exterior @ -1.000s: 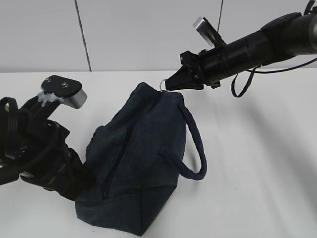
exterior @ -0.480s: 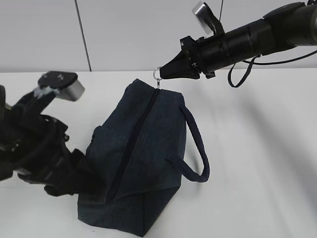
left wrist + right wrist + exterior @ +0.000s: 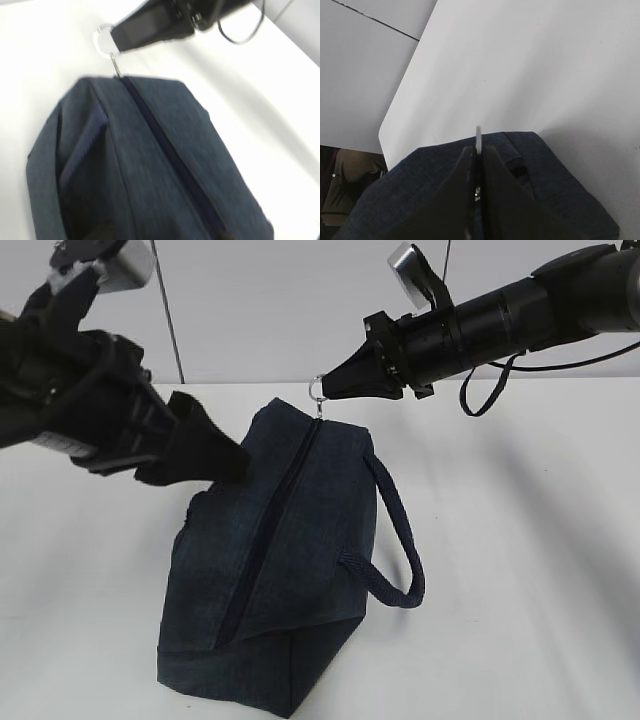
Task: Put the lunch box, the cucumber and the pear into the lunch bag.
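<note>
The dark navy lunch bag (image 3: pixel 280 570) lies on the white table with its long zipper (image 3: pixel 268 535) shut and its loop handle (image 3: pixel 395 540) on the right. My right gripper (image 3: pixel 335 386) is shut on the silver ring pull (image 3: pixel 318 386) at the bag's far end; the right wrist view shows the ring (image 3: pixel 478 134) pinched between the closed fingers above the bag (image 3: pixel 560 200). My left gripper (image 3: pixel 215 455) hovers over the bag's upper left side, open and empty; only its fingertips (image 3: pixel 227 235) show at the bottom of its view over the bag (image 3: pixel 150 165). The lunch box, cucumber and pear are out of view.
The white table (image 3: pixel 520 540) stretches around the bag, with a pale panelled wall (image 3: pixel 260 310) behind it. The right wrist view shows the table's far edge and a dark area beyond it (image 3: pixel 350 185).
My left arm has risen from the bag's near left end, where it touched the fabric, to above its upper left side. The right gripper lifted the ring slightly, then stayed still.
</note>
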`<move>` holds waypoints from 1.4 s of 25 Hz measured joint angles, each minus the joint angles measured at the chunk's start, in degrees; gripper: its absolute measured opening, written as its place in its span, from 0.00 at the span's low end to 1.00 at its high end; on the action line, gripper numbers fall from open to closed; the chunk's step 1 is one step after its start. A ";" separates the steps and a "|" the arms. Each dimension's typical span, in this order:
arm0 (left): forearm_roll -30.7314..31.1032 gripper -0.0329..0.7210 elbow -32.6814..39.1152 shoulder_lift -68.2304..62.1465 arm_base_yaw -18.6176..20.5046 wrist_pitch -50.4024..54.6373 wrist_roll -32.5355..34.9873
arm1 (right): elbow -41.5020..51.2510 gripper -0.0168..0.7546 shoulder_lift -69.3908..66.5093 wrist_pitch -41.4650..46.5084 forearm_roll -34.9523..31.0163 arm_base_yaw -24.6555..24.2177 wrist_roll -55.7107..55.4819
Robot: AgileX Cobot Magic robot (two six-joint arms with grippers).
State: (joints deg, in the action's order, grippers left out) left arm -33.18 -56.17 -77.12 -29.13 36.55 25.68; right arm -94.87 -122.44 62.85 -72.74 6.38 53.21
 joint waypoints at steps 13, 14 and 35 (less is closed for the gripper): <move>-0.12 0.53 -10.36 -12.93 1.88 -2.87 -3.30 | 0.00 0.02 0.00 0.00 0.00 0.00 0.00; -0.12 0.53 -10.95 -13.72 2.07 -2.94 -3.30 | 0.00 0.02 0.00 0.00 0.00 0.00 0.00; -0.68 0.08 -16.72 -21.52 2.40 -3.10 -2.13 | 0.00 0.02 -0.02 0.49 1.18 0.00 -0.07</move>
State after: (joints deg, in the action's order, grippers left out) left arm -33.87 -72.89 -98.64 -26.73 33.45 23.54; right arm -94.87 -122.45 63.34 -71.56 6.38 53.15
